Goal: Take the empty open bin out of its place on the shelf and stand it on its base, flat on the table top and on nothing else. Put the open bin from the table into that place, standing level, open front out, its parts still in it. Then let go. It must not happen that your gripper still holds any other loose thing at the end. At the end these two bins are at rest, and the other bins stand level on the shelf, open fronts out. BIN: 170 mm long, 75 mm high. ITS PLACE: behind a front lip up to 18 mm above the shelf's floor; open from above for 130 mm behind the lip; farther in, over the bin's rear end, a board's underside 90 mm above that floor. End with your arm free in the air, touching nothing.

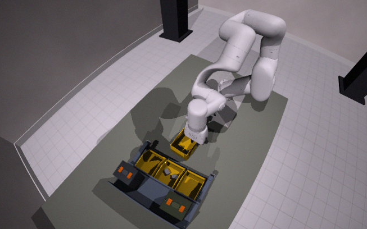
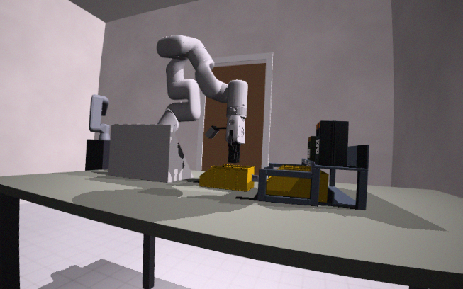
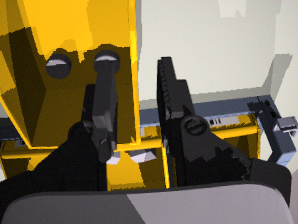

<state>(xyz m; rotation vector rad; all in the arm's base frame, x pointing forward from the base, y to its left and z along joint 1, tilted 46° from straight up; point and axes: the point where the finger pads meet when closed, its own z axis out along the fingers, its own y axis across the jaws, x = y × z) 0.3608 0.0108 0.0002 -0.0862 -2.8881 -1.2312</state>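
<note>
Stocked bin is seen on the bench, just in front of the shelf with three bins seated, end effector part-open and gripping nothing, fingers straddling its side wall, presumably a pre-set for clamping that wall.

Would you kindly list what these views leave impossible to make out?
- Gripper fingertips: top view, the wrist covers them; exterior view, too small.
- Parts in the table bin: exterior view, its walls hide them.
- Shelf bins in full: wrist view, only parts of them show.
- Whether the fingers touch the bin's wall: wrist view, depth can't be judged from this angle.
</note>
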